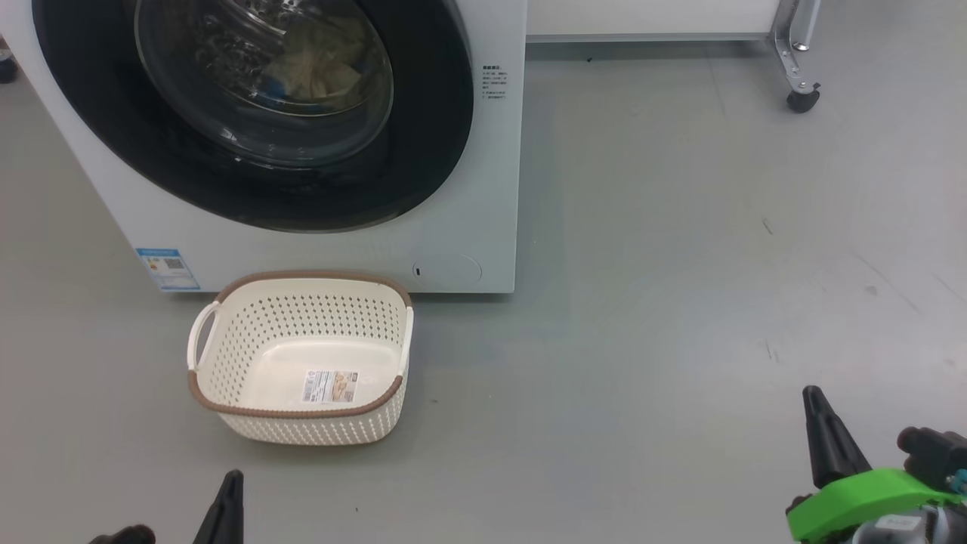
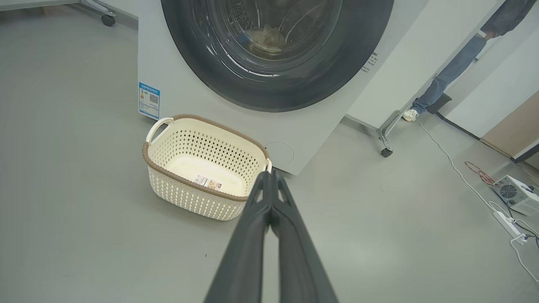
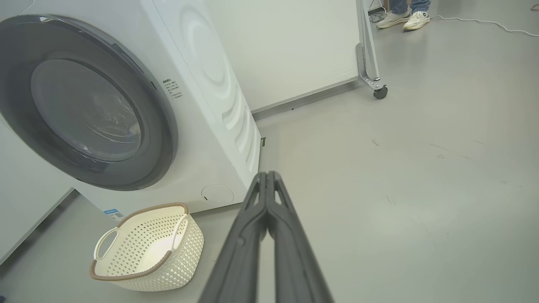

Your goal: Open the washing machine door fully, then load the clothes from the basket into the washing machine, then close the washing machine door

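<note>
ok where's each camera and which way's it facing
head: high, looking down at washing machine, basket; left hand, right hand at bottom corners
left wrist: on left arm, facing basket and door along shut left hand
right wrist: on right arm, facing machine's front and side along shut right hand
all share the empty basket

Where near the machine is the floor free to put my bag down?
The floor right of the washing machine is bare, up to the wheeled frame. In front of the machine it is crowded: the basket stands there.
</note>
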